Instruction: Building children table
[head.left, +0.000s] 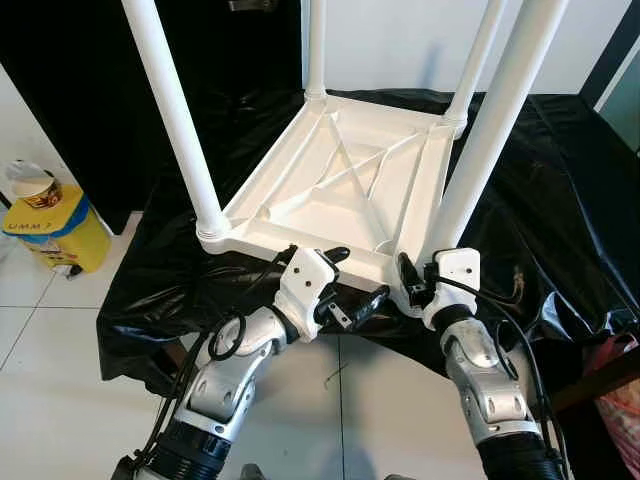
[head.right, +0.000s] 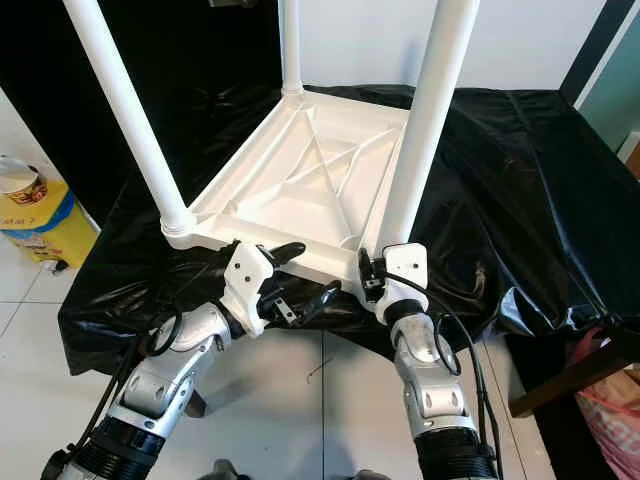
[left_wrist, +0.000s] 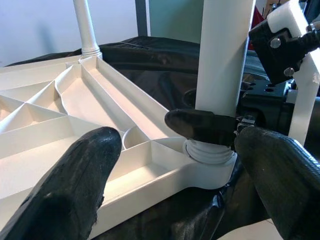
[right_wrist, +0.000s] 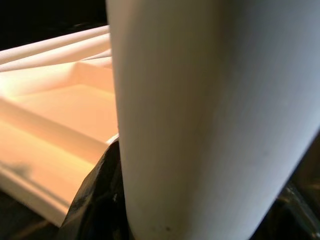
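While the white plastic tabletop (head.left: 340, 185) lies upside down on a surface draped in black plastic sheeting (head.left: 560, 190), its ribbed underside faces up and four white legs stand in its corners. The near right leg (head.left: 490, 130) rises at the corner closest to the robot's right arm, the near left leg (head.left: 175, 120) at the front left corner, and two far legs (head.left: 316, 45) stand at the back edge.

The right gripper (head.left: 412, 278) is at the base of the near right leg, just above its threaded collar. Jaws pinch the leg: in the left wrist view one black finger (left_wrist: 200, 125) wraps the post right over the collar, and in the right wrist view the leg (right_wrist: 210, 120) sits very close with a black finger pad (right_wrist: 97, 195) against its side.

The left gripper (head.left: 345, 285) hovers at the front edge of the tabletop, between the two near legs, closer to the right one. Jaws spread wide, holding nothing; the upper finger lies over the rim of the tabletop, the lower finger below the edge. Whether either touches the rim, cannot tell.

A yellow container (head.left: 55, 225) with a cup (head.left: 35, 185) on top stands on the tiled floor (head.left: 380, 400) to the robot's left, well apart from the tabletop.
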